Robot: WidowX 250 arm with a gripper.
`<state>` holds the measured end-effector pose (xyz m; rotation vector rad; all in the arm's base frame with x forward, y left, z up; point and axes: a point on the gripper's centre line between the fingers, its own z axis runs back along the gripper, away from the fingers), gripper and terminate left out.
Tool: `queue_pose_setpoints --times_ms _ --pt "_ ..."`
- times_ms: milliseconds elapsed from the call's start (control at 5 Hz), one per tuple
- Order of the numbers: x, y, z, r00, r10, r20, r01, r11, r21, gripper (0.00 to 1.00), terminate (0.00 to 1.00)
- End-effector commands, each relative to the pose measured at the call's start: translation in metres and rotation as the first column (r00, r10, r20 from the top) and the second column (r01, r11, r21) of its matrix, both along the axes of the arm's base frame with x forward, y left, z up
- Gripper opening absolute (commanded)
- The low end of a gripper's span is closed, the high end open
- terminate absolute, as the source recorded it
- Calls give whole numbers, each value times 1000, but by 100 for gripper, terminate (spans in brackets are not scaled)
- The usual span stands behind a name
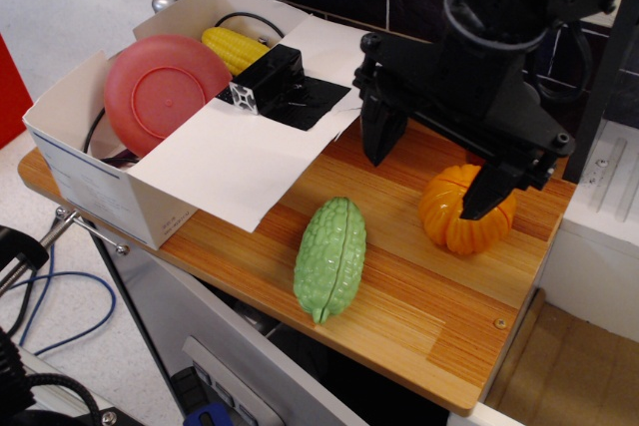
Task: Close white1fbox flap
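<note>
Box open, flap out above the table

The flap [235,162] of the box [100,172] lies flat at left; my gripper [439,172] hangs right of it, jaws spread and empty. Sweeping low could knock the gourd [330,256] or pumpkin [454,218] (both near), or crease the flap. My arm comes down from far right.

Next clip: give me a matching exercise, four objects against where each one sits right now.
Objects:
1. pink plate
2. corn
3. green gourd
4. pumpkin

Places:
A. on the wooden table, under the tool
B. leaning inside the box, left end
C. on the table, in front of the open flap
D. inside the box, toward the back

Pairs: 1-B, 2-D, 3-C, 4-A

The tool hangs open over the table; the flap of the box lies folded out.
</note>
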<state>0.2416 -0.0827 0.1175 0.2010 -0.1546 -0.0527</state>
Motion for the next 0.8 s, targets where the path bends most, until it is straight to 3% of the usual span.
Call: queue_pose_setpoints --times_ms 0,400,600 --pt "0 0 0 1000 0 0 0 1000 0 100 0" --pt "2 4 -35 998 -47 44 45 998 48 100 0" --pt "0 14 -48 998 -51 39 50 999 16 100 0"
